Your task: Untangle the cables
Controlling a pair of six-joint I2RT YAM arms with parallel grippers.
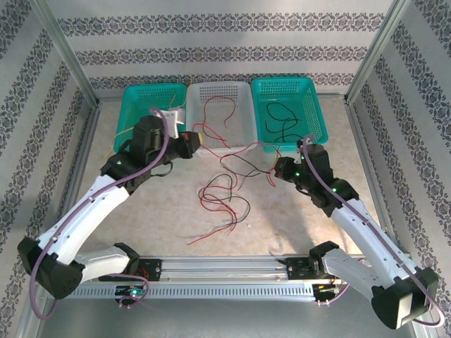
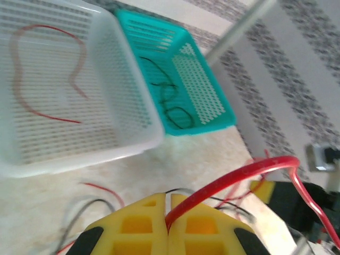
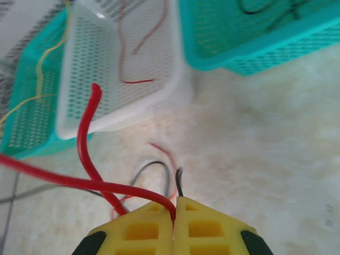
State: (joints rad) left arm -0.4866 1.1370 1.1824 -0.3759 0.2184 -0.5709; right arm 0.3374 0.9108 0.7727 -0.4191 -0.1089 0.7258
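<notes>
1. The loose cables (image 1: 222, 197), thin red and black wires, are being observed lying curled and crossed over one another on the table (image 1: 169, 211). They lie near of the three baskets and between the two arms.
2. A red cable (image 2: 239, 172) is being pinched between the closed yellow fingers of the left gripper (image 2: 169, 201). From the seam it is being seen arching up and away to the right.
3. In the top view, the left gripper is being held just near of the white basket (image 1: 239, 134), at its left end. The loose cables are lying near and to the right of it.
4. The right gripper (image 3: 173, 204) is being found closed on a red strand (image 3: 53, 173), which is running leftward from the seam. Another red length is crossing it and curling upward.
5. A black end (image 3: 179, 180) is being noted standing at the same seam; whether it is also pinched cannot be told.
6. Whether both grippers are gripping the same red wire cannot be told.
7. In the top view, the right gripper is being held near of the right teal basket (image 1: 313, 105), at the right edge of the loose cables.
8. A red wire (image 2: 81, 53) is lying in the white basket, a black wire (image 2: 162, 93) in the right teal basket, and a yellow wire (image 3: 38, 74) at the left teal basket (image 1: 144, 105).
</notes>
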